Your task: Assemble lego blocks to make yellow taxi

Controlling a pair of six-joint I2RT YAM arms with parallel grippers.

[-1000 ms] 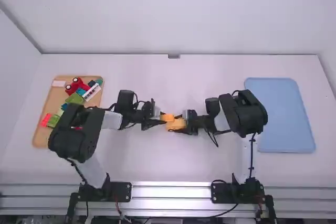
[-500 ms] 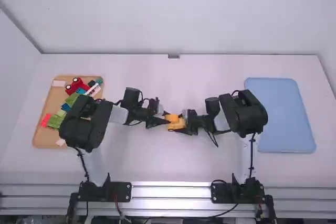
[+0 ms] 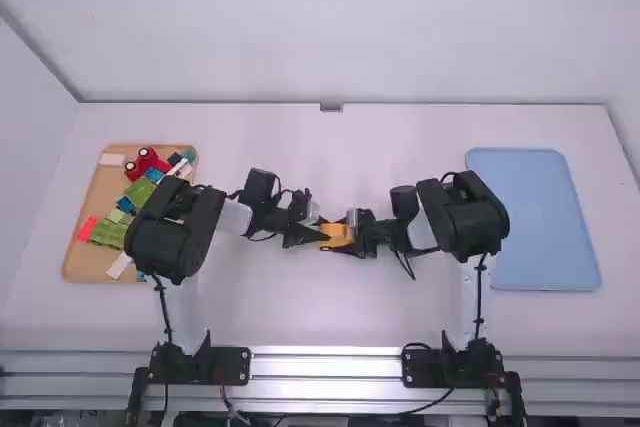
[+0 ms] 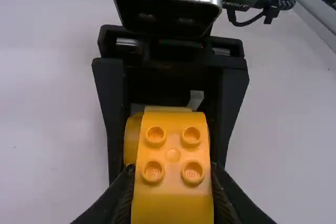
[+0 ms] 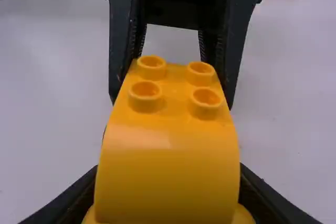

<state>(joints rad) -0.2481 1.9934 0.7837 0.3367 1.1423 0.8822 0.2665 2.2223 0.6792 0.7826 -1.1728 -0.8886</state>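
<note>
1. Nearest, the black bases of the left arm (image 3: 200, 365) and right arm (image 3: 460, 365) are mounted on a metal rail (image 3: 325, 365) at the near edge of the worktop (image 3: 400, 317).
2. Farther out, between the two arms, the yellow lego piece (image 3: 338, 235) is held by both tools. Four studs are shown on its upper face, with a rounded surface beside them; how many blocks are joined in it cannot be told.
3. The left tool (image 3: 322, 235) is clamped on the yellow lego piece, with one finger set against each side, as seen in the left wrist view.
4. By the right tool (image 3: 348, 237) the same piece is gripped from the opposite end, its fingers closed on the yellow sides.
5. Well apart on the left, a wooden tray (image 3: 68, 267) is partly covered by the left arm. Green blocks (image 3: 107, 232), a pink piece (image 3: 88, 229), white strips (image 3: 120, 265), blue pieces (image 3: 125, 205) and, towards its far end, a red wheeled piece (image 3: 148, 160) are carried on it.
6. To the right, beyond the right arm, a light blue tray (image 3: 545, 217) is laid flat.
7. Farthest, the worktop is bordered by a white wall (image 3: 330, 27).
</note>
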